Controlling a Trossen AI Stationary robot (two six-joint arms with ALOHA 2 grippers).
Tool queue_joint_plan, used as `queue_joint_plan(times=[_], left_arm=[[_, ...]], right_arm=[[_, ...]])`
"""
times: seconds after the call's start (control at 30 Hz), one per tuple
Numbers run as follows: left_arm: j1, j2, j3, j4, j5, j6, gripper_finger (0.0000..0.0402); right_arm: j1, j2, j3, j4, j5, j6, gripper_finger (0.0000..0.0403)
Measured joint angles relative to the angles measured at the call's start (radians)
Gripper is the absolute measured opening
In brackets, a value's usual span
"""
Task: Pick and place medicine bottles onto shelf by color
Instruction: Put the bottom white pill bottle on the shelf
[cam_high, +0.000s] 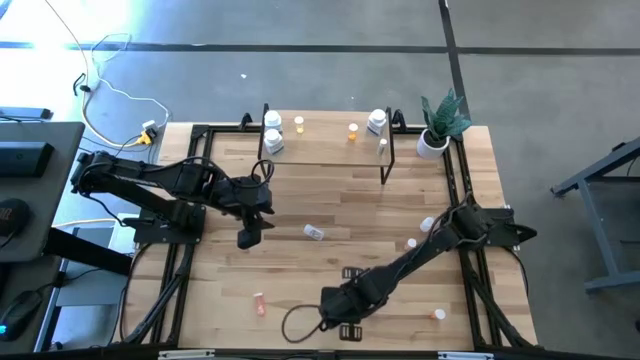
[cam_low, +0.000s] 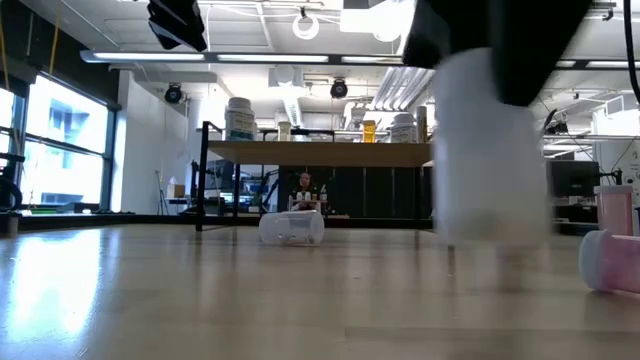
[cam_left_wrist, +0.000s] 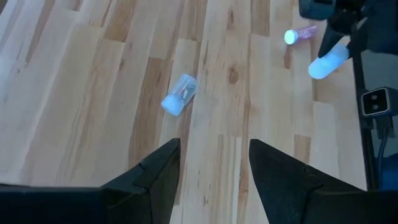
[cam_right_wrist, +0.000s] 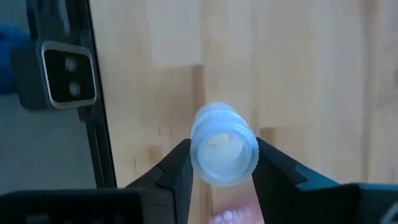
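Your right gripper (cam_right_wrist: 221, 163) is clamped on a white bottle (cam_right_wrist: 222, 144) near the table's (cam_high: 330, 200) front edge. Your left gripper (cam_left_wrist: 214, 163) hangs with fingers apart over mid-table, holding nothing; a clear bottle (cam_high: 314, 232) lies just beyond it. The shelf (cam_high: 330, 150) at the back edge carries several bottles.
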Motion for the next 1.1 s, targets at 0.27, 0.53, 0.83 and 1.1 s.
queue_joint_plan(times=[0.27, 0.53, 0.83, 1.1], left_arm=[[0.071, -0.039, 0.001, -0.022, 0.000, 0.011, 0.0180], [0.146, -0.088, 0.001, -0.022, -0.001, 0.038, 0.0180], [0.222, -0.095, 0.001, -0.021, -0.004, 0.064, 0.0180], [0.270, -0.094, 0.001, -0.021, -0.004, 0.074, 0.0180]], right_arm=[[-0.088, -0.093, 0.000, -0.018, 0.008, 0.047, 0.0120], [-0.224, -0.211, 0.000, -0.079, 0.042, 0.039, 0.0121], [-0.412, -0.335, 0.000, -0.177, 0.075, -0.085, 0.0122], [-0.595, -0.413, 0.000, -0.217, 0.108, -0.262, 0.0122]])
